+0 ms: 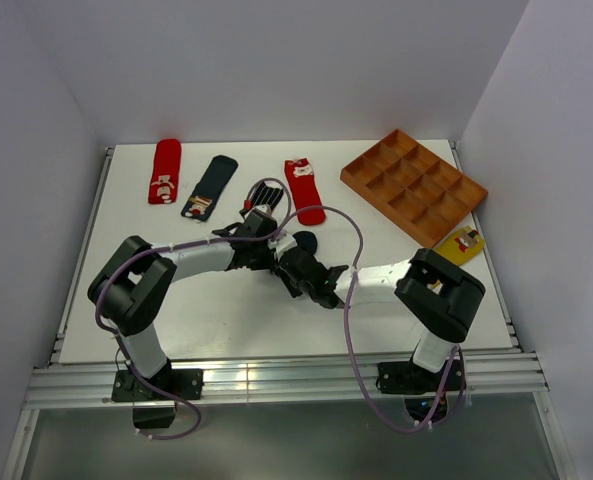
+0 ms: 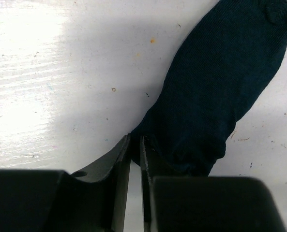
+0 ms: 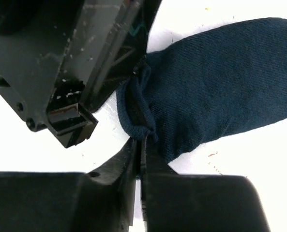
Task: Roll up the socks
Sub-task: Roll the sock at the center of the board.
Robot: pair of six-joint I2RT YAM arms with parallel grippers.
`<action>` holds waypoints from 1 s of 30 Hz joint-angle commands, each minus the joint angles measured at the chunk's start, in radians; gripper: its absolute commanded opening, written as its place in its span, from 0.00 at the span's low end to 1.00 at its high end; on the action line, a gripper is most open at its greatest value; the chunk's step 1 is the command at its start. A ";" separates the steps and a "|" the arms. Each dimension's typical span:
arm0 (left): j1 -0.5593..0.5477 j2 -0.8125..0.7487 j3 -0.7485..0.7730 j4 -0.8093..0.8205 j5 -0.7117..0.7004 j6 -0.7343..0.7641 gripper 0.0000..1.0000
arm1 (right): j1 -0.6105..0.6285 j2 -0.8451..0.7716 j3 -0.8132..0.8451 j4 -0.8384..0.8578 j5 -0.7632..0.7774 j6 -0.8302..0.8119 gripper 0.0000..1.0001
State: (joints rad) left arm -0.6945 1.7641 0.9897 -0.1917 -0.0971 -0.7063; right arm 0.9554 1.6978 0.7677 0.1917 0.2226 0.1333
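The plain navy sock [image 1: 307, 243] lies flat mid-table, filling the left wrist view [image 2: 220, 87] and the right wrist view [image 3: 220, 87]. My left gripper [image 1: 282, 248] [image 2: 135, 141] is slightly open at the sock's cuff edge, with only a thin slit between its fingers. From the near side, my right gripper [image 1: 298, 264] [image 3: 142, 142] pinches the bunched cuff. Along the back lie a red sock [image 1: 164, 170], a navy patch sock [image 1: 208, 187], a striped sock [image 1: 263, 197] partly hidden under the left arm, and a second red sock [image 1: 304, 190]. A mustard sock [image 1: 463, 243] lies at the right.
A wooden compartment tray [image 1: 473, 186] sits tilted at the back right, next to the mustard sock. Purple cables [image 1: 348, 300] loop from both arms over the table's middle. The left gripper's body [image 3: 85, 63] crowds close to the right gripper's fingers.
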 commanded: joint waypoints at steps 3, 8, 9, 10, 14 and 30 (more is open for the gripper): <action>-0.011 -0.037 -0.055 -0.078 0.007 -0.036 0.26 | -0.036 0.025 0.031 -0.093 -0.104 0.034 0.01; 0.023 -0.170 -0.111 -0.054 -0.058 -0.125 0.41 | -0.122 0.003 0.045 -0.112 -0.270 0.092 0.00; 0.027 -0.187 -0.131 -0.052 -0.065 -0.140 0.43 | -0.135 0.006 0.048 -0.113 -0.329 0.103 0.00; 0.033 -0.227 -0.141 -0.048 -0.073 -0.168 0.46 | -0.147 0.011 0.051 -0.112 -0.363 0.110 0.00; 0.033 -0.299 -0.186 -0.013 -0.079 -0.237 0.52 | -0.210 0.039 0.062 -0.104 -0.514 0.195 0.00; 0.033 -0.293 -0.287 0.132 -0.053 -0.397 0.51 | -0.360 0.187 0.127 -0.038 -0.905 0.520 0.00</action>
State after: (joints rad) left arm -0.6621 1.4536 0.7067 -0.1249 -0.1509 -1.0462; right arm 0.6083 1.8576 0.8848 0.1356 -0.6235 0.5720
